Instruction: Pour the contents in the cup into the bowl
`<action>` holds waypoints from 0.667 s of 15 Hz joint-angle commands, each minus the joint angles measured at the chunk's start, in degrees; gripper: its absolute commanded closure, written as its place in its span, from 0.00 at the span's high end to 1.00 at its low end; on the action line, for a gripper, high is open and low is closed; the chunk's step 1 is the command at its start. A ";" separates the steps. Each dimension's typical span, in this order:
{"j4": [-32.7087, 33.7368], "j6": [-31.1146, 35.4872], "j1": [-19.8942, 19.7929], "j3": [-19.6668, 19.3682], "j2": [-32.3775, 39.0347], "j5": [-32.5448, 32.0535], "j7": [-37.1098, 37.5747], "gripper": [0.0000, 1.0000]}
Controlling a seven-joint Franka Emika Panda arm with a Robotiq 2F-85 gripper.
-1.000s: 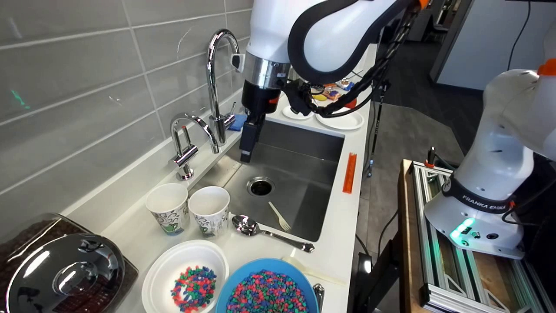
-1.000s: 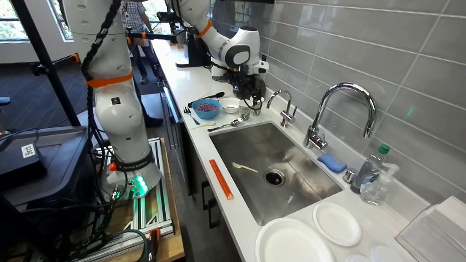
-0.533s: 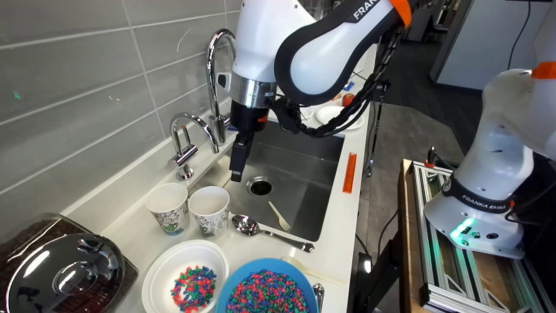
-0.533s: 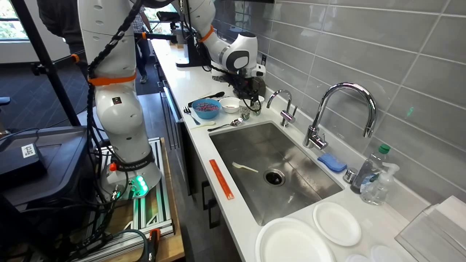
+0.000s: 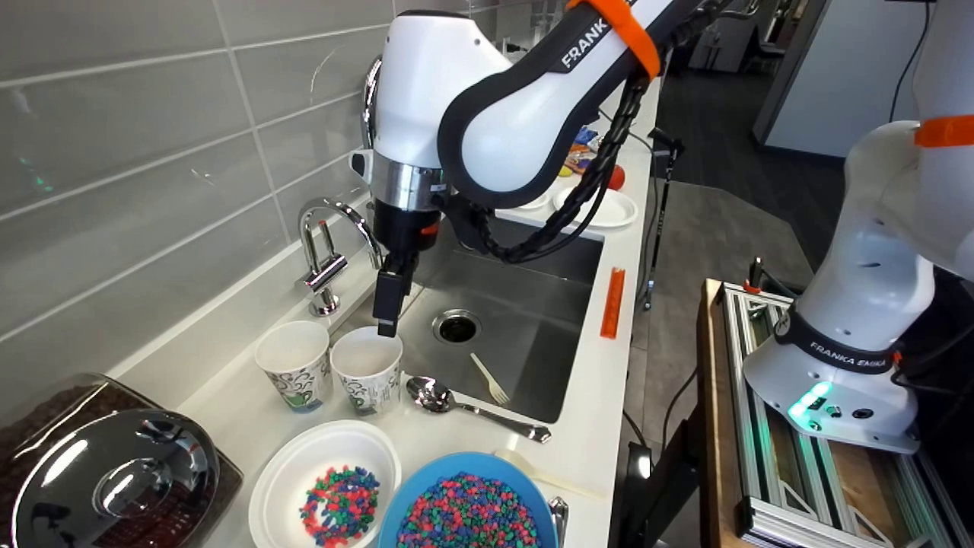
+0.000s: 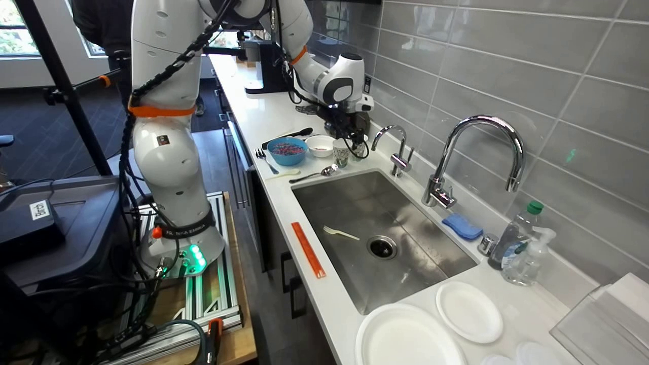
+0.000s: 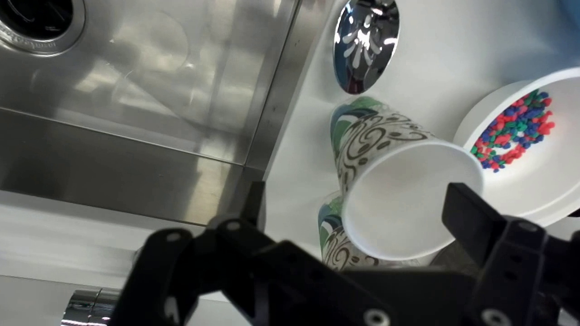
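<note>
On the surface, the patterned cup by the spoon, likely the target, stands upright. The released end effector hangs near its rim. Descending off-centre could knock it into the neighbouring cup; over-squeezing might crumple it.

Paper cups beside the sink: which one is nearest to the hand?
The cup next to the metal spoon. The open hand is close to this cup's rim; the other cup stands farther off, nearer the tiled wall.
</note>
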 commanded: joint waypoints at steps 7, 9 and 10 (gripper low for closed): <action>6.73 1.10 0.61 -0.31 7.31 -1.68 -0.22 0.61; 7.37 0.99 0.68 -0.44 7.96 -2.08 -0.15 0.46; 7.64 0.95 0.66 -0.44 8.24 -2.20 -0.18 0.38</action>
